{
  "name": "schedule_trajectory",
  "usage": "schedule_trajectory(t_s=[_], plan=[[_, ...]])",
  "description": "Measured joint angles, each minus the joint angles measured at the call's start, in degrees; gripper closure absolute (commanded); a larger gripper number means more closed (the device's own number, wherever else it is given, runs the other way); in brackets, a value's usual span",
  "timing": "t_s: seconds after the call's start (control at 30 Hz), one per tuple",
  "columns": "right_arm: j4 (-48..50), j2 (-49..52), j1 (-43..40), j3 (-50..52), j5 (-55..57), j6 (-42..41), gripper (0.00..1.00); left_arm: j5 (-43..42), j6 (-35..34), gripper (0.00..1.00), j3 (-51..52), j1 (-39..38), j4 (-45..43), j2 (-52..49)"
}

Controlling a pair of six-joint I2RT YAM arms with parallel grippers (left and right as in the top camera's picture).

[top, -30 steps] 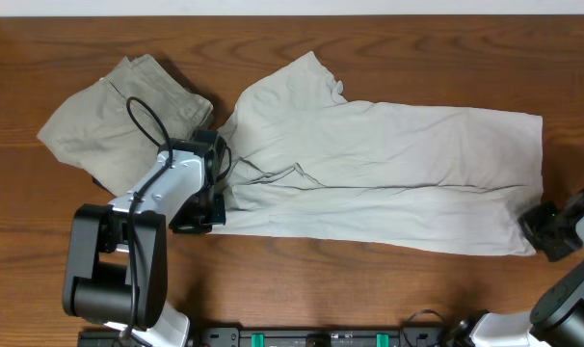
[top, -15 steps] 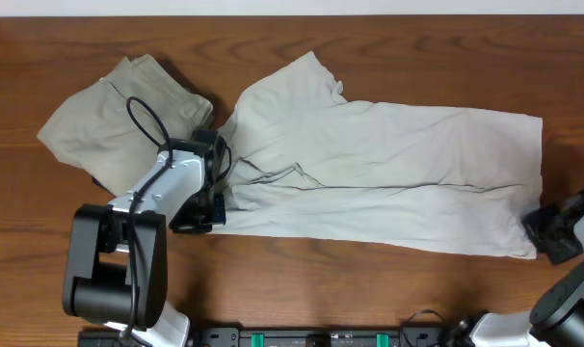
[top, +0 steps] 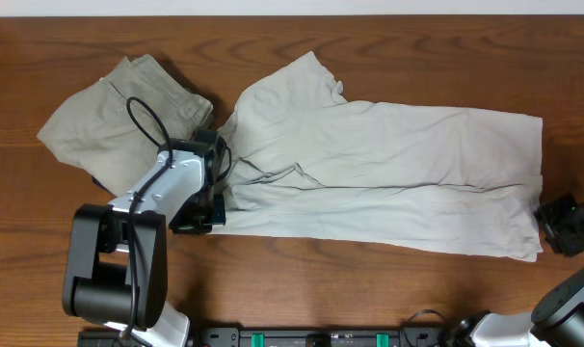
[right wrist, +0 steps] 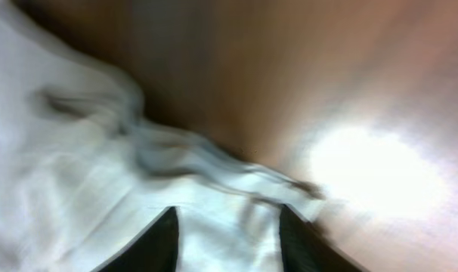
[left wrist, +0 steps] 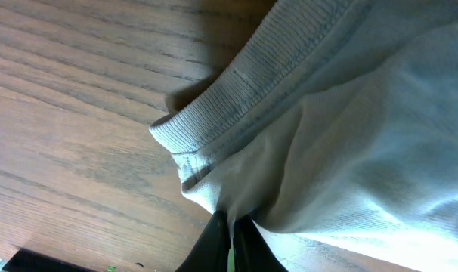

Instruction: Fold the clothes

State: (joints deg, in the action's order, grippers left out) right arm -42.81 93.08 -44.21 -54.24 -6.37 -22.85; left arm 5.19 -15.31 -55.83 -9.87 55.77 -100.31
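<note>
The pale off-white T-shirt (top: pixel 388 173) lies spread across the middle of the table, folded lengthwise, with one sleeve pointing to the back. My left gripper (top: pixel 215 202) is shut on the shirt's left edge near the ribbed collar (left wrist: pixel 236 98), fingertips pinching the cloth (left wrist: pixel 230 227). My right gripper (top: pixel 554 220) is open just off the shirt's front right corner. In the right wrist view its fingers (right wrist: pixel 227 227) are spread over the blurred shirt edge (right wrist: pixel 100 174), holding nothing.
Khaki-olive trousers (top: pixel 119 111) lie crumpled at the back left, touching the shirt's left side. The brown wooden table (top: pixel 369 280) shows around both garments. The arm bases stand at the front edge.
My right gripper has drawn back to the right, off the shirt's corner, and the corner has settled flat. The left arm has not moved.
</note>
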Motion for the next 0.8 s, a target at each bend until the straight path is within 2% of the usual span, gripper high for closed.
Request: schedule_trajectory(t_s=[0.13, 0.2, 0.33, 0.4, 0.53, 0.8], plan=[[-2.1, 0.0, 0.4, -0.2, -4.5, 2.4, 0.25, 0.0, 0.0, 0.94, 0.0, 0.0, 0.0, 0.0], [-1.9, 0.0, 1.1, 0.4, -3.3, 2.4, 0.24, 0.0, 0.0, 0.94, 0.0, 0.0, 0.0, 0.0], [2.8, 0.0, 1.9, 4.6, 1.4, 0.8, 0.41, 0.0, 0.0, 0.94, 0.0, 0.0, 0.0, 0.0], [6.0, 0.0, 1.9, 7.6, 3.4, 0.1, 0.54, 0.0, 0.0, 0.94, 0.0, 0.0, 0.1, 0.0], [11.3, -2.2, 1.8, 11.1, 6.7, -1.1, 0.99, 0.0, 0.0, 0.94, 0.0, 0.0, 0.1, 0.0], [13.5, -1.8, -1.3, 10.8, 8.7, -5.2, 0.99, 0.0, -0.2, 0.94, 0.0, 0.0, 0.1, 0.0]])
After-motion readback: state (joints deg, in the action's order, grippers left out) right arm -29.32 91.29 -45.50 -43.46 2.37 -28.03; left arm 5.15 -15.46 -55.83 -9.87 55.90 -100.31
